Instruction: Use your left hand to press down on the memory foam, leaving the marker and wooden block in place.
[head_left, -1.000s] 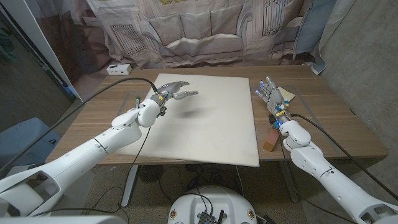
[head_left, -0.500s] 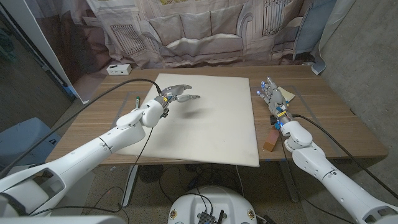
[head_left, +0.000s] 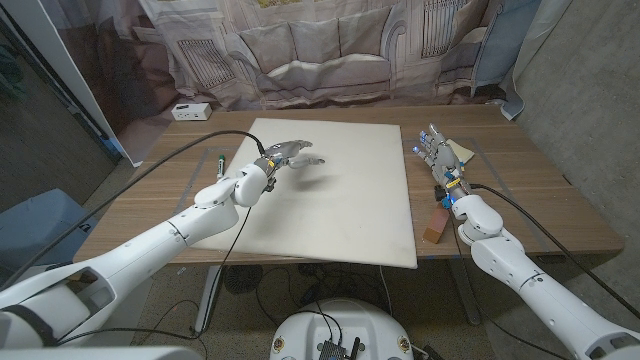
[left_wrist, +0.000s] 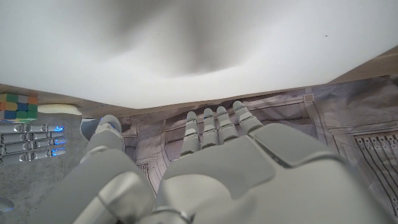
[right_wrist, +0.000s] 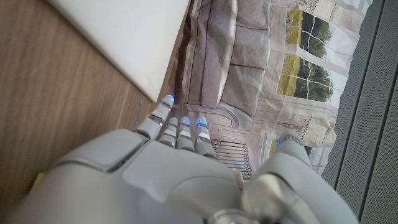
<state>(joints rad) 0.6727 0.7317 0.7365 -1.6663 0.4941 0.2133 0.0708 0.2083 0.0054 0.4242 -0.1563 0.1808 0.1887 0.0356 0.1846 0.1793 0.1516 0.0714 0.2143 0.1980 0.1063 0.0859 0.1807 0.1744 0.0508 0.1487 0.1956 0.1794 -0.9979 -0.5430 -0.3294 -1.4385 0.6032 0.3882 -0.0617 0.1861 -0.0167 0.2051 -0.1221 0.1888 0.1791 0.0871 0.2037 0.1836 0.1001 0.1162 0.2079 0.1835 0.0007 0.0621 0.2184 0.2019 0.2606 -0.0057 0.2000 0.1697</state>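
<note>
the memory foam (head_left: 330, 190) is a broad, off-white, nearly square slab lying flat across the middle of the wooden table (head_left: 540, 190); no long axis stands out, and its edges run roughly square to the table's. the left hand (head_left: 285, 156) is over the slab's far left part, palm down, fingers spread and reaching toward the middle, a soft shadow beneath; it does not touch the foam. the marker (head_left: 220, 164) lies just left of the foam, pointing away from the robot. the wooden block (head_left: 437, 222) sits just off the right edge, by the right hand (head_left: 438, 157), whose fingers are straight, close together and hold nothing.
</note>
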